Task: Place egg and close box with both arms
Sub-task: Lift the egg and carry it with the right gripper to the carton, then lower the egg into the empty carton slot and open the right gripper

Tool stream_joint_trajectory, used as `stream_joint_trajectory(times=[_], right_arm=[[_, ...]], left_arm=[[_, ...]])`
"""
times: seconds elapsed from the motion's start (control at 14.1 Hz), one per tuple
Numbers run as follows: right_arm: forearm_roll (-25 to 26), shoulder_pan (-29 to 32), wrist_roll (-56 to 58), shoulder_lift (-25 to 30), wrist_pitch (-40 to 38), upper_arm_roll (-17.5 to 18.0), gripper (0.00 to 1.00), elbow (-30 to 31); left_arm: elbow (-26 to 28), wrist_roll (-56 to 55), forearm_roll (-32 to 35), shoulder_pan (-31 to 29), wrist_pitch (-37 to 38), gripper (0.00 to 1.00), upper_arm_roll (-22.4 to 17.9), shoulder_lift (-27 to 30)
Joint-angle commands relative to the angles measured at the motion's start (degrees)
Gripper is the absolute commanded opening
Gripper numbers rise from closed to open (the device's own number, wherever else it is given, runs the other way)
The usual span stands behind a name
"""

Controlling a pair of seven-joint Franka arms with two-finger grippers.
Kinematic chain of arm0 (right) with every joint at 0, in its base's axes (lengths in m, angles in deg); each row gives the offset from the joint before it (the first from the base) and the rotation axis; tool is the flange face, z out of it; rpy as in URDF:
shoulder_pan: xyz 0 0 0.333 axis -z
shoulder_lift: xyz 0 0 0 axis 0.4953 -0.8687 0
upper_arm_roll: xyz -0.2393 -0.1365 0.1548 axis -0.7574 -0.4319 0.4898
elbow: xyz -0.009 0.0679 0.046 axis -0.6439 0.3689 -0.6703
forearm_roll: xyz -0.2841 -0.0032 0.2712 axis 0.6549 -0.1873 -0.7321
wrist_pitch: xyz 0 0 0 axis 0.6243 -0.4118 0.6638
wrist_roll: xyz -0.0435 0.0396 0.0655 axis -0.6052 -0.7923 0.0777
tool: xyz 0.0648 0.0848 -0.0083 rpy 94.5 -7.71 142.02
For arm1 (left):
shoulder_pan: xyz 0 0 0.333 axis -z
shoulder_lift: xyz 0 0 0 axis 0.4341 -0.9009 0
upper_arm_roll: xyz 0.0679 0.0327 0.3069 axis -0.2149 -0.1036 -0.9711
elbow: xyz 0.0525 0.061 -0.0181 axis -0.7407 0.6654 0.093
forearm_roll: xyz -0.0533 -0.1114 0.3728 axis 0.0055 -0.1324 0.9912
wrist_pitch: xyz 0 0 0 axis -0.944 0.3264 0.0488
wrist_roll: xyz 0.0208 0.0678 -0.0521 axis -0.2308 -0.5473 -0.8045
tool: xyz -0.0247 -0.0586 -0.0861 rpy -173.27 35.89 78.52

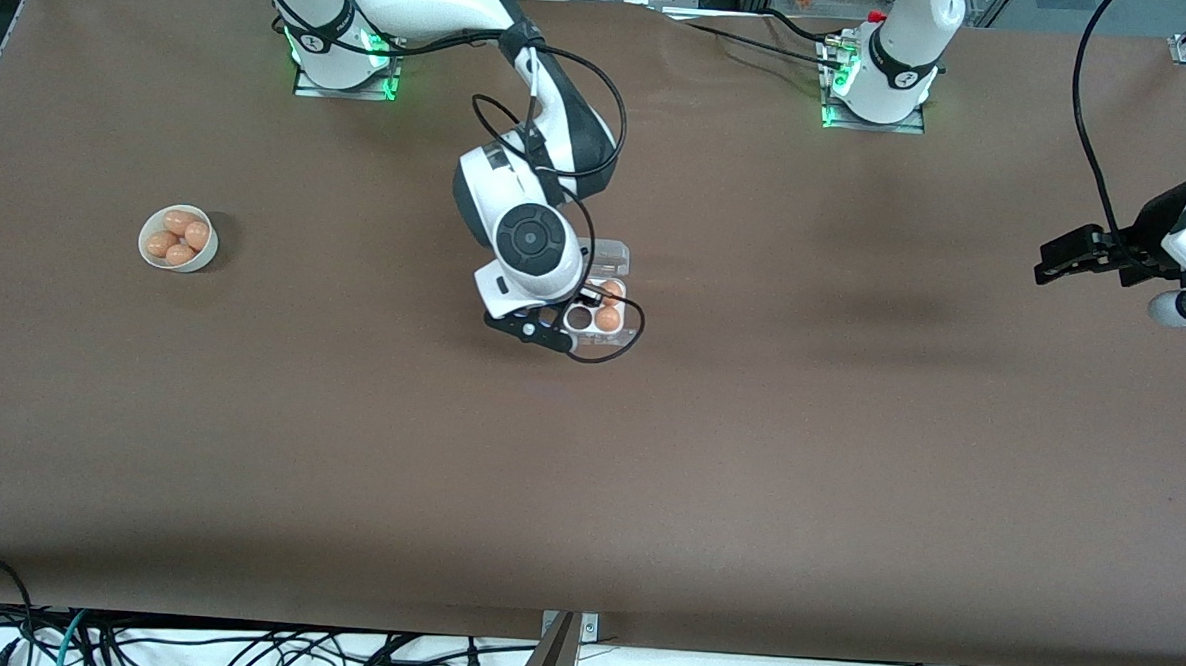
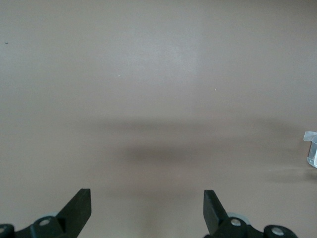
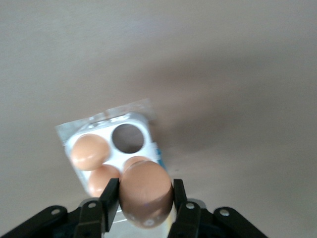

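My right gripper (image 1: 587, 295) is shut on an orange-brown egg (image 3: 146, 193) and holds it just over the box (image 1: 621, 332), a white four-cell tray. The clear lid (image 1: 611, 257) lies open. In the right wrist view the box (image 3: 148, 124) holds two eggs (image 3: 89, 151) (image 3: 103, 179), part of a third (image 3: 134, 160) shows past the held egg, and one cell (image 3: 128, 138) is empty. My left gripper (image 1: 1056, 263) is open and empty, waiting in the air over the left arm's end of the table. Its fingers (image 2: 81, 206) stand wide apart over bare brown table.
A round white bowl (image 1: 204, 248) with several more eggs stands toward the right arm's end of the table. A corner of clear plastic (image 2: 311, 148) shows at the edge of the left wrist view. Cables hang along the table's front edge (image 1: 580, 638).
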Motion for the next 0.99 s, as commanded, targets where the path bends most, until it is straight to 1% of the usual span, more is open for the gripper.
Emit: stream_joint_trajectory(times=[0.0,0.14,0.92], right_arm=[[-1.2,0.3,-0.8,-2.0,2.4,1.4,0.4,-2.1],[-1.1,0.4,-0.9,-2.7,2.6,2.1,0.41,-2.1],[-1.1,0.4,-0.4,-4.7,3.4,2.2,0.42,-2.1]], left_arm=[[-0.9,1.0,-0.7,-0.3,1.2,1.0,0.0,0.1],[-0.9,1.0,-0.7,-0.3,1.2,1.0,0.0,0.1],[-0.9,1.0,-0.7,-0.3,1.2,1.0,0.0,0.1]])
